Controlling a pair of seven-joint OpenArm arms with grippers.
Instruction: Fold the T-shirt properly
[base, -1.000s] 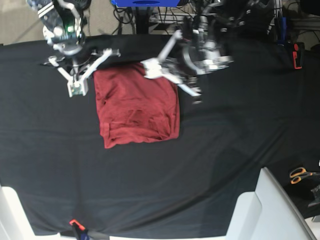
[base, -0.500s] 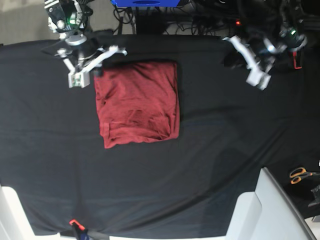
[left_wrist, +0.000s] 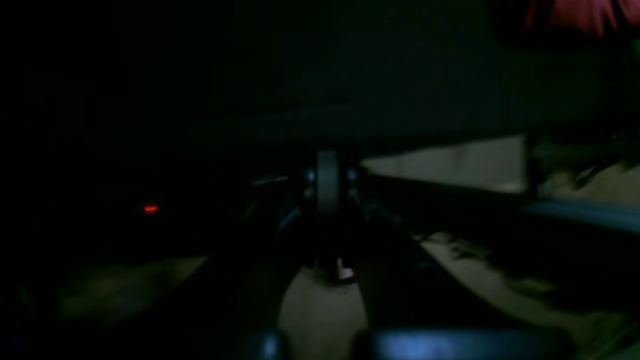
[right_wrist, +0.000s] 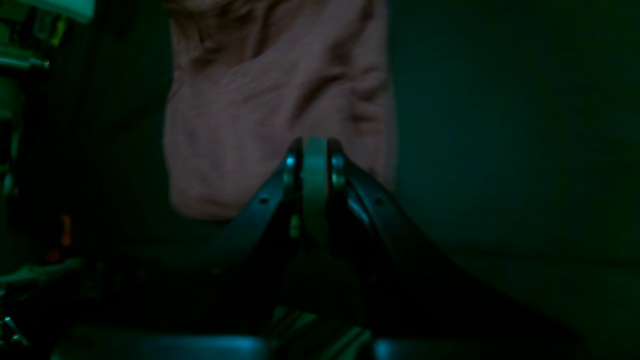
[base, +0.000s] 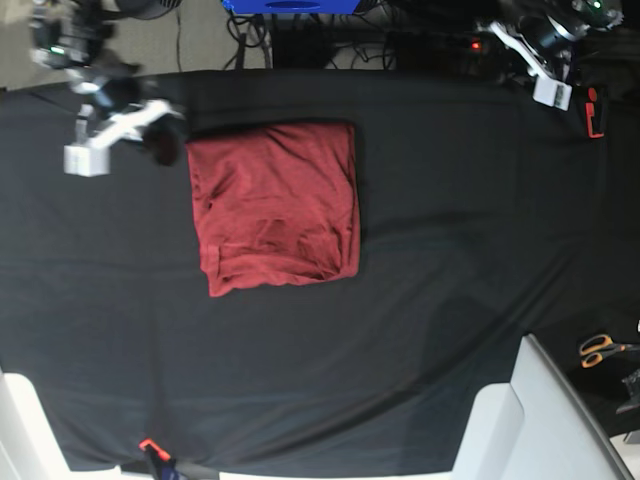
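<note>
The dark red T-shirt (base: 275, 205) lies flat on the black cloth, folded into a rough rectangle with a bunched lower edge. My right gripper (base: 163, 143) hangs just left of the shirt's upper left corner, apart from it. In the right wrist view this gripper (right_wrist: 315, 150) is shut and empty, with the T-shirt (right_wrist: 260, 125) beyond its tips. My left gripper (base: 540, 55) is at the table's back right edge, far from the shirt. In the dark left wrist view it (left_wrist: 327, 170) is shut on nothing, and a sliver of the T-shirt (left_wrist: 575, 12) shows at the top right.
Orange-handled scissors (base: 600, 350) lie at the right edge. A white object (base: 530, 420) stands at the front right. A red and black tool (base: 595, 110) sits at the back right. Cables and a blue object (base: 290, 5) lie behind the table.
The left arm has drawn away from the shirt. The left arm swung from its upper right corner to the back right; the right arm turned almost in place. The shirt has not moved.
</note>
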